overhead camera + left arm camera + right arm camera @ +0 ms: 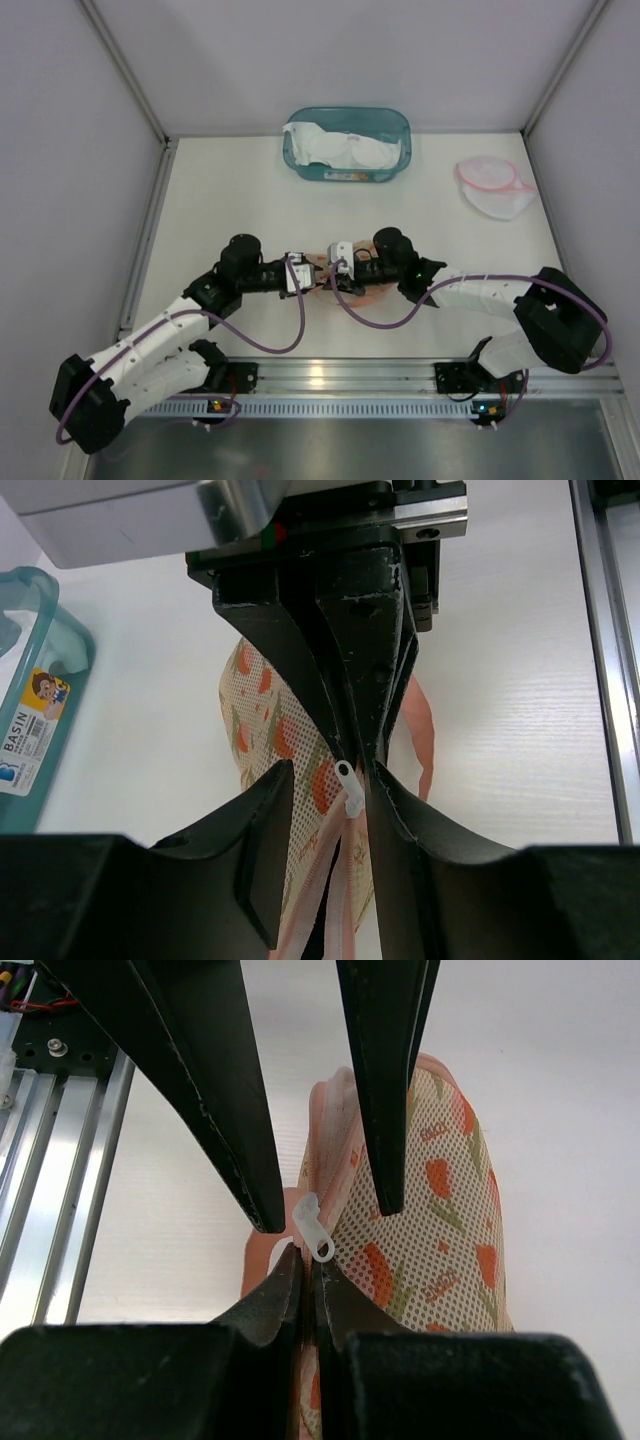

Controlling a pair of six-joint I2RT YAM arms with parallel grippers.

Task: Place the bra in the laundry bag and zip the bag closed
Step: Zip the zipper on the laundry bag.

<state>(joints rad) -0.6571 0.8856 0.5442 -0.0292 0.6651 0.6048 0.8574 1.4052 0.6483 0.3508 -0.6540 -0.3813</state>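
Note:
The laundry bag, cream mesh with orange tulips and a pink zip, lies mid-table between both arms. My right gripper is shut on the bag's zip edge just behind the white zipper pull. Facing it, my left gripper is open and straddles the zip. The pull rests against its right finger and is not pinched. Toward the left wrist camera the zip gapes, dark inside. What the bag holds is hidden. White bras lie in a basin.
The teal basin stands at the back centre. A white mesh bag with a pink rim lies at the back right. An aluminium rail runs along the near edge by the arm bases.

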